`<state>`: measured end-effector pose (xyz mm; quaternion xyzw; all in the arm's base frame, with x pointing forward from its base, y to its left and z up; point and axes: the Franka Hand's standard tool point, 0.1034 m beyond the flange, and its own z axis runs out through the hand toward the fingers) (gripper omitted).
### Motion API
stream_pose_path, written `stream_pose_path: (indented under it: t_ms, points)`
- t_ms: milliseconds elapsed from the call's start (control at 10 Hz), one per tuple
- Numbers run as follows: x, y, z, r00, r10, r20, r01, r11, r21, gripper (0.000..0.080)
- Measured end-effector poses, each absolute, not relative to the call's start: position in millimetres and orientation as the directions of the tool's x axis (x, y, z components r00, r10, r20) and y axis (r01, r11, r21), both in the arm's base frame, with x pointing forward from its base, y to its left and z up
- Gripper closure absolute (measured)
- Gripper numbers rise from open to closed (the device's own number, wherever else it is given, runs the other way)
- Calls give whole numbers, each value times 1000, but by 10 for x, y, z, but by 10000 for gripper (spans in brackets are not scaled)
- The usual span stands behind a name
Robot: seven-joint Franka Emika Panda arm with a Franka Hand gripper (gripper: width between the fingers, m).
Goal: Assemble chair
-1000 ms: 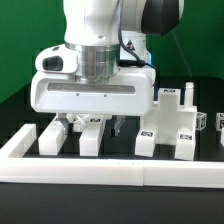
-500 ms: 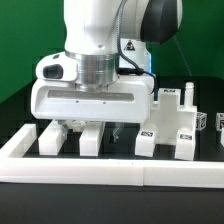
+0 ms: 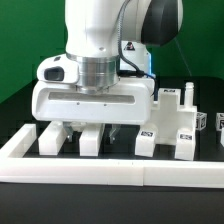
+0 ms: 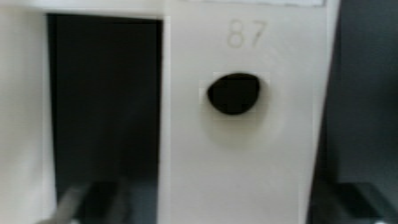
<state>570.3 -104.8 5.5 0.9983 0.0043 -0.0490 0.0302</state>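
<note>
— Hand (image 3: pixel 91 128)?

— Low over the surface (image 3: pixel 126 148), spread. Jaws down on either side of the bar (image 3: pixel 92 142), straddling it. In the wrist view, a dark strip along each long edge of the bar, so no pinch to be seen. Too blurred near the tips to rule out a touch.

— Chair parts?

— In a row on the surface, just behind the rail (image 3: pixel 110 172). Bar directly beneath the hand, lying flat, with one dark round hole in its top face. Block (image 3: pixel 50 140) just beside the hand toward the exterior view's left, parted from the bar by a narrow black lane. Slim piece (image 3: pixel 147 138) on the hand's other side, across a wider lane. Tall piece (image 3: pixel 182 122) just beyond that, close against it, tags on its front. Small cube (image 3: pixel 200 121) farther out again, well apart from the hand.

— Edges?

— Long edges of the bar straight, running in line with the jaws. Front ends of block, bar and slim piece near the rail's inner edge; touching or apart, cannot tell.

— Room to move?

— Tight toward the block, with one jaw down in that narrow lane. Looser toward the slim piece. Rail close in front of the hand, low. Hand's wide housing above the block, the bar and both lanes.
</note>
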Motion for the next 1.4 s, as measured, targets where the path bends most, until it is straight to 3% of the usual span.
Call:
stream_pose_path:
  t_ms: [100, 200, 900, 1400]
  points:
    - [5703, -1048, 55, 995, 6, -98, 12, -998, 60, 452]
    - [5707, -1050, 59, 995, 6, -97, 11, -998, 60, 512]
    - [5732, -1025, 121, 996, 9, -90, 14, -998, 59, 512]
    - [5785, -956, 693, 997, -14, -82, -12, -1000, 24, 511]
